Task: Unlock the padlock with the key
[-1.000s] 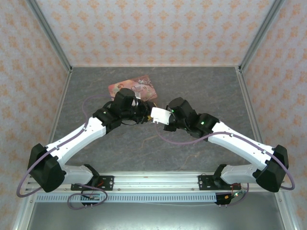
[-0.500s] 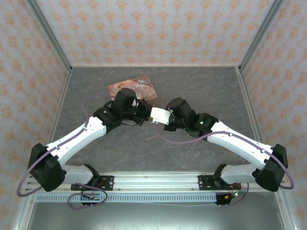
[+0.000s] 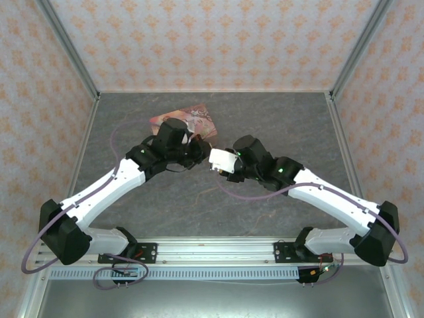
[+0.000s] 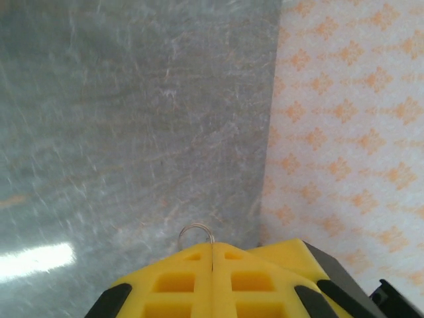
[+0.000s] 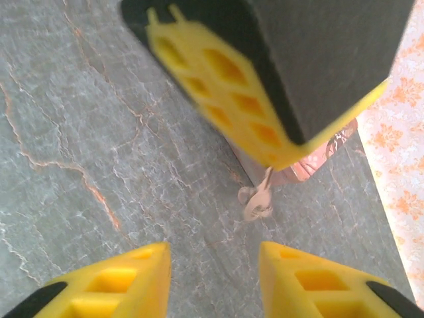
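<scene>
My left gripper [image 4: 212, 245] is shut, and a thin wire ring [image 4: 197, 232] pokes out at its tip. In the right wrist view the key [image 5: 258, 199] hangs on that ring from the left gripper's yellow fingertips [image 5: 265, 142], well above the table. My right gripper [image 5: 212, 255] is open with nothing between its fingers, a short way in front of the dangling key. From above, the left gripper [image 3: 197, 147] and the right gripper [image 3: 215, 159] nearly meet at mid-table. The padlock is hidden.
A pink illustrated tin [image 3: 199, 118] lies flat just behind the two grippers, and its edge [image 5: 318, 159] shows behind the key. Patterned walls [image 4: 344, 132] close in the grey table [image 3: 265, 119] on three sides.
My right gripper's jaws have opened and the left gripper's have closed. The left wrist has shifted slightly back and left; the right arm has stayed almost still.
</scene>
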Robot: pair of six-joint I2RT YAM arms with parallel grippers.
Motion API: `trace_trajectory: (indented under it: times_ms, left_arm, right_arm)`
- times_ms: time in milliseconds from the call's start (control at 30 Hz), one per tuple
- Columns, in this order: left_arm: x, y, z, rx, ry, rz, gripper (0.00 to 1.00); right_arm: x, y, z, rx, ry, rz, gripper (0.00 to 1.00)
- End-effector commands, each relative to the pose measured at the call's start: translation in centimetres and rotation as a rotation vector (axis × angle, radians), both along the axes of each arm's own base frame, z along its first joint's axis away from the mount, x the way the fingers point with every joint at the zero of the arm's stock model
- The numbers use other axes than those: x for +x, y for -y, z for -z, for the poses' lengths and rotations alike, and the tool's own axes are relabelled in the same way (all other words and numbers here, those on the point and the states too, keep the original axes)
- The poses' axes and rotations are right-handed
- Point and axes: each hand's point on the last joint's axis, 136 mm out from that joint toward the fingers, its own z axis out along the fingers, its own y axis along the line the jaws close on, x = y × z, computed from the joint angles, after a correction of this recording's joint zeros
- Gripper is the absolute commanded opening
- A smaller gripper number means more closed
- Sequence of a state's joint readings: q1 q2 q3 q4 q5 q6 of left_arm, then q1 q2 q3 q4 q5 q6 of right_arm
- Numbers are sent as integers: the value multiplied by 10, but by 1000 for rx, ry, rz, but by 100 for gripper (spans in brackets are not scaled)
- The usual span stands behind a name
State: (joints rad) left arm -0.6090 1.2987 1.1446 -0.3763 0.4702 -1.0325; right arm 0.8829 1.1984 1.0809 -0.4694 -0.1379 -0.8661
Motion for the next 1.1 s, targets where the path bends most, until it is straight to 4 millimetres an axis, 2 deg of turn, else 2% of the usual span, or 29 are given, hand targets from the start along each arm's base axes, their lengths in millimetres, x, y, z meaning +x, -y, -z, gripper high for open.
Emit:
trace_trajectory:
  times_ms: [0, 67, 200, 300, 433, 700, 933, 1067]
  left_arm:
    - [4, -7, -27, 154, 248, 109, 0]
    - [1, -7, -39, 208, 350, 184, 0]
    - [-10, -5, -58, 315, 525, 372, 0]
    - [-19, -1, -68, 341, 601, 481, 0]
    - [-30, 10, -84, 305, 676, 587, 0]
    - [-43, 26, -111, 221, 759, 700, 0]
    - [-44, 29, -119, 214, 780, 736, 0]
    - [-44, 31, -121, 209, 788, 740, 0]
  right_arm:
    - [-19, 5, -14, 99, -60, -12, 42]
    - [-26, 5, -24, 210, -144, -8, 42]
    - [-33, 8, -63, 541, -356, -33, 46]
    - [-28, 15, -87, 782, -486, -51, 50]
    - [-15, 26, -115, 1032, -615, -89, 51]
    - [-13, 26, -127, 1187, -685, -155, 57]
    - [-12, 31, -126, 1272, -667, -156, 56]
    - [-17, 24, -127, 1262, -687, -176, 56]
